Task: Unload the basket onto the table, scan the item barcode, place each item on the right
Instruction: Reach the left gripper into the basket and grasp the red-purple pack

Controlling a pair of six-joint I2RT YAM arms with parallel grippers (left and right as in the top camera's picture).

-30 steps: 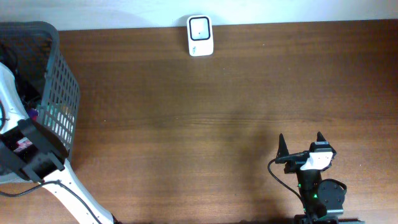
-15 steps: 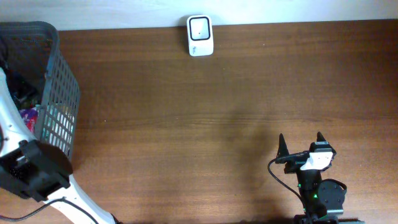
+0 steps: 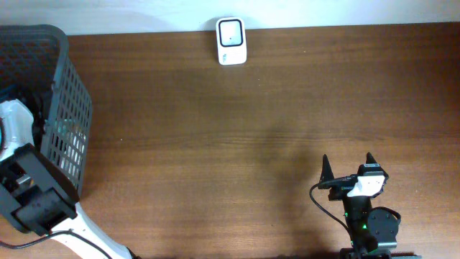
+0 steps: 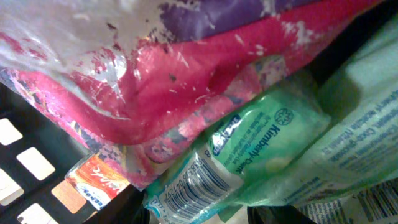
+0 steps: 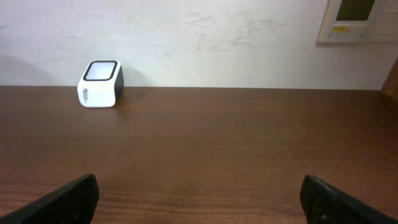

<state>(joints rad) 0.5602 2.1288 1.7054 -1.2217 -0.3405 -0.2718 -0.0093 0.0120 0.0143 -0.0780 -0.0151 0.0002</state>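
**Early stage of the scan.** The left gripper (image 4: 205, 215) was down inside the basket (image 3: 68, 108). Its jaws stood either side of the barcode end of a green pack (image 4: 255, 149), which lay under a pink bag (image 4: 186, 81). Whether they gripped it could not be told. The right gripper (image 3: 347, 167) was wide open and empty, well apart from the scanner (image 3: 231, 41). Judged left to do: lifting the pack out and showing its barcode to the scanner
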